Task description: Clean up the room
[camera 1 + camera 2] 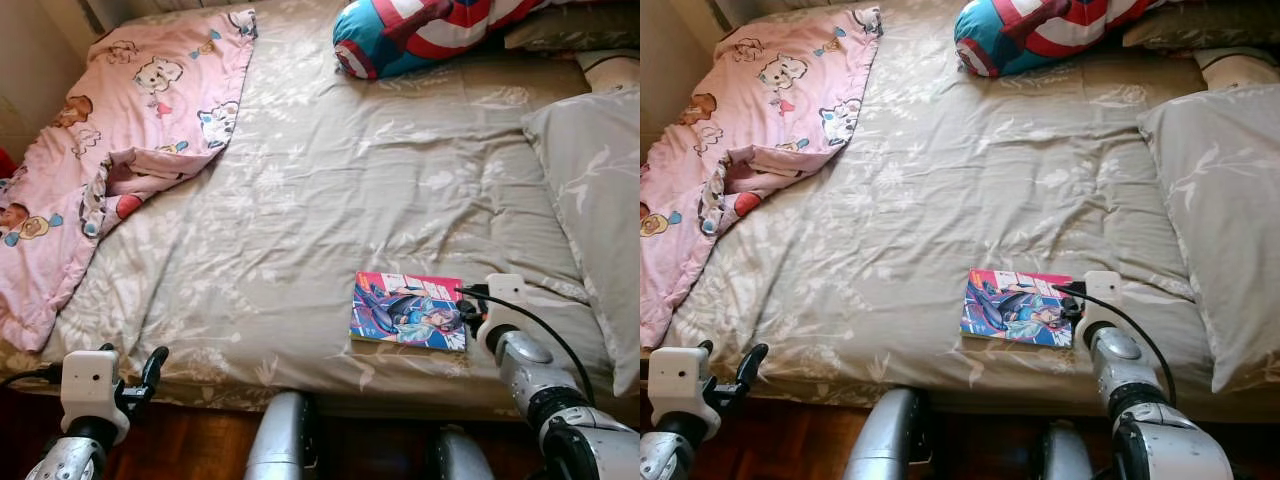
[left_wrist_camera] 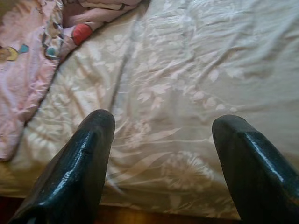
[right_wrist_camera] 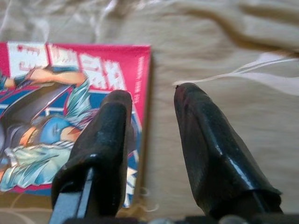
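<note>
Fingers of the right gripper (image 3: pixel 149 135) stand parted astride the comic book's (image 1: pixel 408 310) right edge, one above the cover, one off it. Thin, light, floppy, slick-covered; pinch that edge. Left gripper (image 2: pixel 161 158) gapes above the bedspread (image 1: pixel 330 200).

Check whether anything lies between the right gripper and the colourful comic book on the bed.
Nothing visible does. The right gripper is already at the pink-covered comic book, one finger over its edge, the other over the beige floral bedspread beside it.
</note>
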Available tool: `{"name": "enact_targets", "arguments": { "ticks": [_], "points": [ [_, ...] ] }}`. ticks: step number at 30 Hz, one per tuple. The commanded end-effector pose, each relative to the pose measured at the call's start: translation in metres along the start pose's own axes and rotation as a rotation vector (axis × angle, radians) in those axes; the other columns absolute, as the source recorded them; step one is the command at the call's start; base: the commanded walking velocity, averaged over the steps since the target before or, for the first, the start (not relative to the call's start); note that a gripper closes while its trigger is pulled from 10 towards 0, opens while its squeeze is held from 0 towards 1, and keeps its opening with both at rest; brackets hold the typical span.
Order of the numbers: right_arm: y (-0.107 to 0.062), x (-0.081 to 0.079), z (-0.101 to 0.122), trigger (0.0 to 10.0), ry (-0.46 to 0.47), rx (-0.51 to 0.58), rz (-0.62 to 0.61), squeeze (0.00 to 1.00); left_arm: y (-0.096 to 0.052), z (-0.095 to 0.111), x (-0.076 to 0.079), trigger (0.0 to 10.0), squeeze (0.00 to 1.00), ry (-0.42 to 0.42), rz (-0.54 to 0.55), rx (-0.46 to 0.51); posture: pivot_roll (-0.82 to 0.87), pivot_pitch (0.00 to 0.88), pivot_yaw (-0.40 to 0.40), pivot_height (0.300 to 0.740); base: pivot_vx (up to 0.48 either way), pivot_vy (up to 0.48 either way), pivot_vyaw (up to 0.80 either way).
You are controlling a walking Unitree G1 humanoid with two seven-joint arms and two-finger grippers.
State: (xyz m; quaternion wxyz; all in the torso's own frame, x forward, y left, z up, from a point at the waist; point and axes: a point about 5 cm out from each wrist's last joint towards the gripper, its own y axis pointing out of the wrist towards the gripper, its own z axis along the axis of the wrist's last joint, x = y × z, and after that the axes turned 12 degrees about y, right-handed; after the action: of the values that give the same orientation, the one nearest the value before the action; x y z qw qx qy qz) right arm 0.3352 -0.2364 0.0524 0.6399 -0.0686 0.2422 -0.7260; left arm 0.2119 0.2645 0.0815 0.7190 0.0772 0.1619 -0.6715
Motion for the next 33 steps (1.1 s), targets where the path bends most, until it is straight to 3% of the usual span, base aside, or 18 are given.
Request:
{"name": "enact_targets", "arguments": {
  "ticks": [1, 4, 9, 12, 13, 20, 27, 33],
  "points": [
    [-0.003, 0.003, -0.015, 10.0, -0.001, -0.028, -0.009, 0.00, -0.003, -0.010, 0.000, 10.0, 0.00, -0.003, 0.012, -0.037, 0.14, 0.191, 0.103, 0.633, 0.000, 0.000, 0.00],
    [-0.007, 0.007, -0.029, 10.0, -0.010, -0.031, -0.007, 0.00, 0.002, -0.018, 0.006, 10.0, 0.00, -0.046, 0.028, -0.054, 0.11, 0.168, 0.087, 0.633, 0.000, 0.000, 0.00],
    [-0.015, 0.011, -0.047, 10.0, 0.081, 0.003, -0.020, 0.00, 0.006, -0.039, 0.014, 10.0, 0.00, -0.122, 0.056, -0.118, 0.07, 0.103, 0.056, 0.633, 0.000, 0.000, 0.00],
    [-0.022, 0.013, -0.070, 10.0, 0.131, -0.013, -0.050, 0.00, 0.011, -0.057, 0.027, 10.0, 0.00, -0.148, 0.038, -0.185, 0.04, 0.034, 0.037, 0.633, 0.000, 0.000, 0.00],
    [-0.029, 0.013, -0.087, 10.0, 0.152, -0.036, -0.057, 0.00, 0.012, -0.067, 0.035, 10.0, 0.00, -0.159, 0.024, -0.232, 0.03, 0.011, 0.035, 0.633, 0.000, 0.000, 0.00],
    [-0.053, 0.020, -0.137, 10.0, 0.201, -0.139, -0.141, 0.00, 0.012, -0.095, 0.056, 10.0, 0.00, -0.186, -0.024, -0.381, -0.03, 0.000, 0.043, 0.638, 0.000, 0.000, 0.00],
    [-0.063, 0.020, -0.159, 10.0, 0.218, -0.242, -0.196, 0.00, 0.015, -0.105, 0.066, 10.0, 0.00, -0.171, -0.061, -0.466, -0.05, 0.000, 0.052, 0.688, 0.000, 0.000, 0.00],
    [-0.063, 0.010, -0.166, 10.0, 0.212, -0.291, -0.176, 0.00, 0.011, -0.115, 0.072, 10.0, 0.00, -0.158, -0.082, -0.558, -0.03, 0.000, 0.046, 0.723, 0.000, 0.000, 0.00]
  ]
}}
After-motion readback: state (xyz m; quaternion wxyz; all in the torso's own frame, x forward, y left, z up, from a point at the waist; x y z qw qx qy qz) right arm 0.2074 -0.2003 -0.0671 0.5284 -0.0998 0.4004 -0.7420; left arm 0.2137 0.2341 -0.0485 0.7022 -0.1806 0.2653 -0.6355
